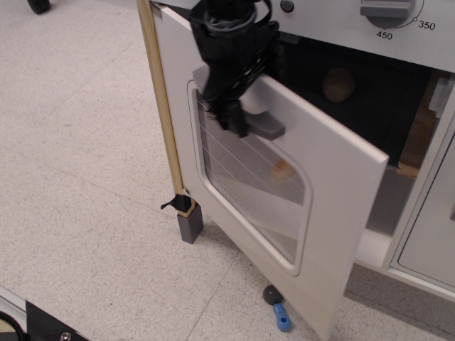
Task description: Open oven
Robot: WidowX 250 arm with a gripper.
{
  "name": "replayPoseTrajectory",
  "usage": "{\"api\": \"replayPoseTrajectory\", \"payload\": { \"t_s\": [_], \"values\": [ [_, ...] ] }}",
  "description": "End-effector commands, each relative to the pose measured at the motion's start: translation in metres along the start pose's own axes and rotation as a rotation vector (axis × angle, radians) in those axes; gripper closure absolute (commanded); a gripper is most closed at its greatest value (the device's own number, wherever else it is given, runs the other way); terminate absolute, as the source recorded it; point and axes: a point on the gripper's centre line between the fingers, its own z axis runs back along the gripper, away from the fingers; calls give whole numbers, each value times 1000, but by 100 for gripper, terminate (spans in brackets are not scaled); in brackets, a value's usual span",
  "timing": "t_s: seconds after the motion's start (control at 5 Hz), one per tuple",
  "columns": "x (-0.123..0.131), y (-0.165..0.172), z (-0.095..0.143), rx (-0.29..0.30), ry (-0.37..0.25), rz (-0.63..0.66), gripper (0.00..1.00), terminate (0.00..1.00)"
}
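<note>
Black gripper (234, 117); looping black cables, grey collar.

Pale speckled tile floor (78, 177), wooden post (162, 106) on grey foot (190, 226), white cabinet door (430, 241) at right

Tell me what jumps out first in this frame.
The black gripper sits on the grey handle of the white oven door, which hangs swung well open at centre. Behind it the dark oven cavity shows, and a small blue-and-grey toy lies on the floor beneath the door's lower edge.
</note>
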Motion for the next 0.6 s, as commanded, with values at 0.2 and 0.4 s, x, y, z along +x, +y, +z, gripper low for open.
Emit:
{"api": "replayPoseTrajectory", "payload": {
  "t_s": [0.2, 0.4],
  "values": [
    [96, 45, 28, 177, -65, -399, 0, 0],
    [125, 60, 23, 268, -65, -522, 0, 0]
  ]
}}
